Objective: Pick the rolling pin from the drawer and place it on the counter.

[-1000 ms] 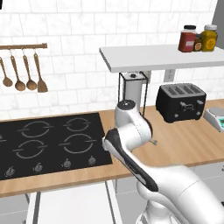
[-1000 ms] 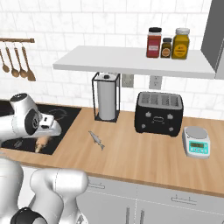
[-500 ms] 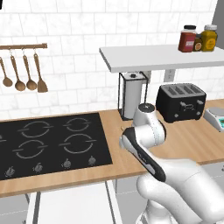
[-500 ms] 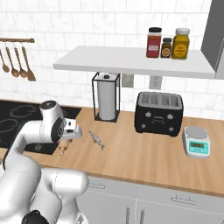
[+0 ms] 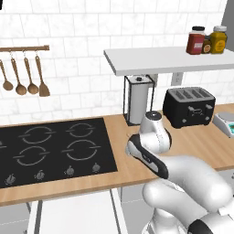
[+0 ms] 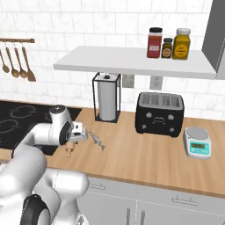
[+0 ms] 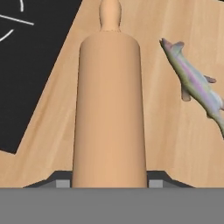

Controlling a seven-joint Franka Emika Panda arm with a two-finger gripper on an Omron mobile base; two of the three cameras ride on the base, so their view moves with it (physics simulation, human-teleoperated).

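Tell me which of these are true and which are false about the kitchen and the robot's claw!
1. The claw holds the rolling pin. True.
2. A little fish lies on the counter beside the rolling pin. True.
3. The fish is lying on the black cooktop. False: it lies on the bare wood, off to the side of the cooktop.
4. The toaster is white. False: it is black.
5. Three jars stand on the wall shelf. True.
6. The spoons are lying in the drawer. False: they hang on a rail on the wall.
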